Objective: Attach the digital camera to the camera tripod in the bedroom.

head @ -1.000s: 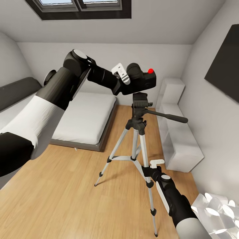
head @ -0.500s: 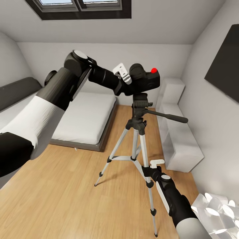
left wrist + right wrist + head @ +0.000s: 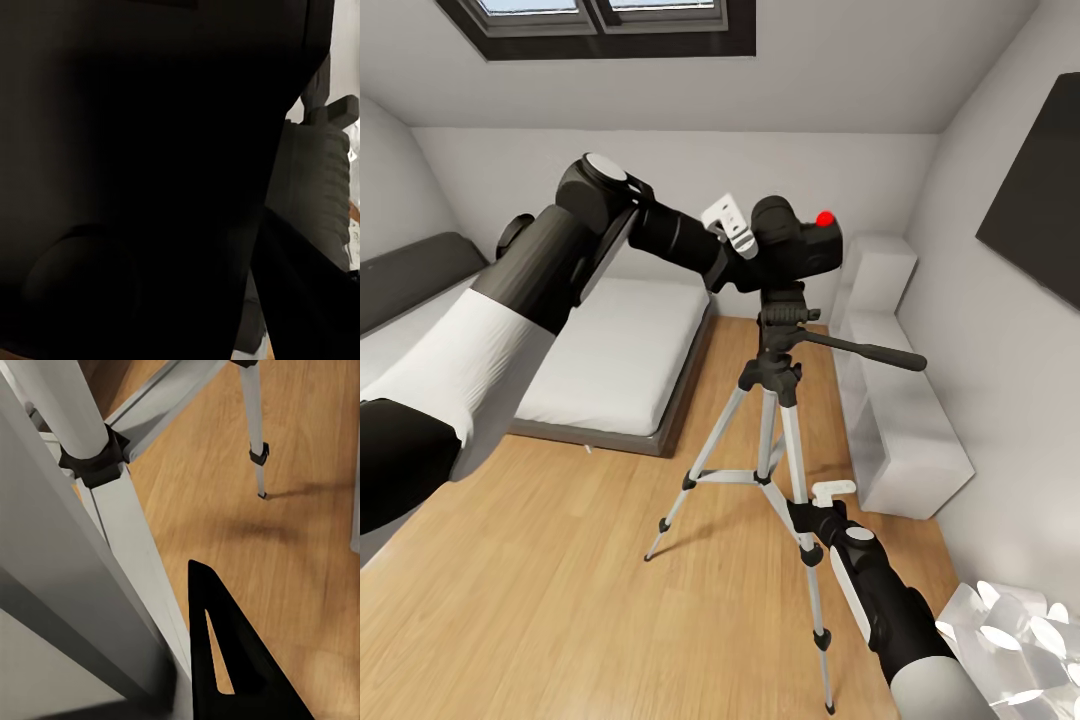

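Note:
My left gripper (image 3: 748, 243) is shut on the digital camera (image 3: 802, 250), a black body with a red button (image 3: 824, 218) on top. The camera is right at the top of the black head (image 3: 783, 315) of the camera tripod (image 3: 778, 405); I cannot tell whether it is seated or locked on. The pan handle (image 3: 872, 353) sticks out to the right. In the left wrist view the dark camera (image 3: 135, 187) is pressed close to the lens. My right gripper (image 3: 812, 517) is low down, shut around the tripod's near leg (image 3: 90, 532), with one black finger (image 3: 225, 660) beside it.
A low bed (image 3: 610, 360) with a white mattress lies left of the tripod. White stepped boxes (image 3: 900, 420) stand along the right wall under a dark panel (image 3: 1040, 190). A skylight (image 3: 610, 20) is overhead. A white crumpled object (image 3: 1010, 640) lies at the lower right.
The left arm has carried the camera a little right and down, at the tripod head. The right arm and tripod have stayed put.

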### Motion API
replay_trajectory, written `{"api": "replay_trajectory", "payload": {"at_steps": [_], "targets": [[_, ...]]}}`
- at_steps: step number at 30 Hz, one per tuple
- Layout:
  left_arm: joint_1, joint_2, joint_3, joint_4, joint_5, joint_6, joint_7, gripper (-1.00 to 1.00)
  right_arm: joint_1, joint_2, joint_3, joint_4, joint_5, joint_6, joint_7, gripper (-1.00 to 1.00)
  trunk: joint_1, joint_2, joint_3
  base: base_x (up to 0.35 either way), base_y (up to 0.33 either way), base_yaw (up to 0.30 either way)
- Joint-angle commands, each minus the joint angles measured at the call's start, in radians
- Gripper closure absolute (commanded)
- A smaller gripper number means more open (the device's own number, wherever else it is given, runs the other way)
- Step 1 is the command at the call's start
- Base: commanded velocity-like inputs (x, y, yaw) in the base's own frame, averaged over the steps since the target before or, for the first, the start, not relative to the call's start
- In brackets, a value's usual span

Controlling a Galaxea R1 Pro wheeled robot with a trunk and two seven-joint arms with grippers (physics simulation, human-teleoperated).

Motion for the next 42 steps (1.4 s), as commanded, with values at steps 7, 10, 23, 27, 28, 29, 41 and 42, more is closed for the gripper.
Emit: {"api": "replay_trajectory", "payload": {"at_steps": [7,10,23,27,28,29,41,42], "targets": [[-0.001,0.004,-0.038,-0.006,-0.004,0.005,-0.007,1.00,0.000,0.000,-0.001,-0.002,0.015,0.006,0.004,1.00,0.001,-0.002,-0.002,0.000,0.000,0.000],[-0.001,0.005,-0.043,-0.007,-0.003,0.005,-0.007,1.00,0.000,0.000,-0.001,-0.002,0.015,0.006,0.004,1.00,0.001,-0.002,-0.002,0.000,0.000,0.000],[-0.001,0.006,-0.046,-0.008,-0.002,0.006,-0.007,1.00,0.000,0.000,-0.001,-0.002,0.015,0.006,0.004,1.00,0.001,-0.002,-0.002,0.000,0.000,0.000],[-0.001,0.006,-0.045,-0.008,-0.001,0.005,-0.007,-1.00,0.000,-0.001,-0.001,-0.002,0.015,0.007,0.004,1.00,0.001,-0.002,-0.002,0.000,0.000,0.000],[-0.001,0.006,-0.045,-0.008,-0.001,0.005,-0.007,-1.00,0.000,-0.001,-0.001,-0.002,0.015,0.006,0.004,1.00,0.001,-0.002,-0.002,0.000,0.000,0.000],[-0.001,0.006,-0.044,-0.008,-0.001,0.005,-0.007,-1.00,0.000,0.000,-0.001,-0.002,0.015,0.006,0.004,1.00,0.001,-0.002,-0.002,0.000,0.000,0.000],[-0.001,0.006,-0.043,-0.004,0.000,0.009,-0.004,-1.00,0.000,0.000,-0.001,-0.002,0.015,0.006,0.004,1.00,0.001,-0.002,-0.002,0.000,0.000,0.000],[-0.001,0.006,-0.043,-0.003,0.000,0.009,-0.004,-1.00,0.000,0.000,-0.001,-0.002,0.015,0.006,0.004,1.00,0.001,-0.002,-0.002,0.000,0.000,0.000]]}}
